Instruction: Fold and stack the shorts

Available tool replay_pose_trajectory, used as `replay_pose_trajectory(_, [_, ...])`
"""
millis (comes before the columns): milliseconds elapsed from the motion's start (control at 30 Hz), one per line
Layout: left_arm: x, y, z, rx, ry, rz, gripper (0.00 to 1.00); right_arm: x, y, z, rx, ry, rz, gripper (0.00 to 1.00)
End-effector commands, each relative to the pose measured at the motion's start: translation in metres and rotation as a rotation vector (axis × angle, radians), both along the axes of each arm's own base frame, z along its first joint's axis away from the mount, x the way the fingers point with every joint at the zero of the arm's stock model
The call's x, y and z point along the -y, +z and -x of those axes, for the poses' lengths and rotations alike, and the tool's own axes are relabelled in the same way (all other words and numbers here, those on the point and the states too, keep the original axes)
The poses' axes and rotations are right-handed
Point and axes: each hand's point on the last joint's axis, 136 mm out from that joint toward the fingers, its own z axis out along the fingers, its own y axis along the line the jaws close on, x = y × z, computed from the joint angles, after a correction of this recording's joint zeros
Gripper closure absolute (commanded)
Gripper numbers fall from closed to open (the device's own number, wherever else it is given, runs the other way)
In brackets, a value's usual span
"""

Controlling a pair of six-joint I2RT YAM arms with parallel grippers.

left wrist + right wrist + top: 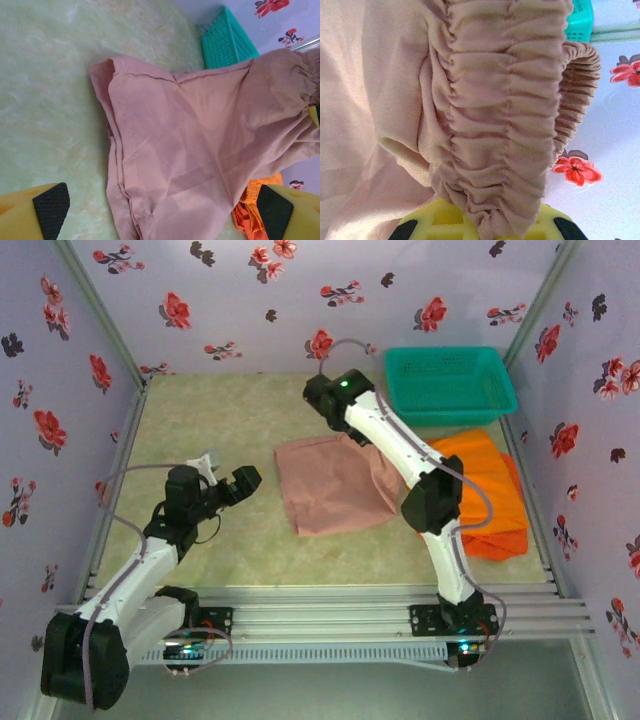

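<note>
Right gripper: closed on the gathered waistband of the pink-brown shorts. The elastic bunches up between my yellow fingers, and that corner is raised off the table.

Left gripper: jaws wide, nothing between the pads. It hovers well above the table, left of the cloth and apart from it.

Position of garment: mid-table, between my two arms. The rest of it lies flat, partly doubled, with layered edges along the side facing my left gripper.

Key relation: the shorts run from the pinched waistband on the far right down to the free hem edge on the near left. My left wrist view looks along that line, with the hem nearest and the waistband far and high. My left arm is therefore nearer the loose end, and my right arm already has the other.

Judgement: the next fold likely depends on the left gripper closing on that near hem edge, since the cloth lies straight ahead of its open jaws.

The orange shorts lie piled at the right, near the teal basket.
</note>
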Motion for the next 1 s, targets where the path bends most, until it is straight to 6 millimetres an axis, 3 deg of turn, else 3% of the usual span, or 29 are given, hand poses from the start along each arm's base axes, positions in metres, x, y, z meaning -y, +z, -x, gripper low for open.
replay_pose_trajectory(0, [0.002, 0.000, -0.001, 0.015, 0.006, 0.015, 0.01, -0.008, -0.001, 0.017, -0.026, -0.002, 0.069, 1.00])
replay_pose_trajectory(267, [-0.002, -0.008, 0.000, -0.003, 0.029, 0.016, 0.01, -0.072, -0.033, 0.038, -0.066, 0.086, 0.011, 0.97])
replay_pose_trajectory(500, [-0.016, -0.012, 0.000, -0.012, 0.120, 0.015, 0.01, -0.130, -0.068, 0.068, -0.164, 0.130, -0.170, 0.91])
replay_pose_trajectory(700, [-0.026, -0.005, 0.000, 0.003, 0.179, 0.007, 0.01, -0.201, -0.107, 0.108, -0.411, 0.128, -0.539, 0.58])
replay_pose_trajectory(767, [-0.029, 0.002, -0.001, 0.021, 0.193, 0.013, 0.01, -0.231, -0.097, 0.121, -0.486, 0.141, -0.716, 0.49])
replay_pose_trajectory(833, [-0.032, 0.015, -0.002, 0.048, 0.207, 0.025, 0.01, -0.269, -0.066, 0.138, -0.579, 0.195, -0.970, 0.33])
replay_pose_trajectory(900, [-0.035, 0.028, -0.003, 0.068, 0.216, 0.035, 0.01, -0.288, -0.029, 0.147, -0.620, 0.239, -1.163, 0.22])
replay_pose_trajectory(967, [-0.036, 0.042, -0.003, 0.089, 0.212, 0.044, 0.01, -0.292, 0.007, 0.150, -0.633, 0.254, -1.359, 0.11])
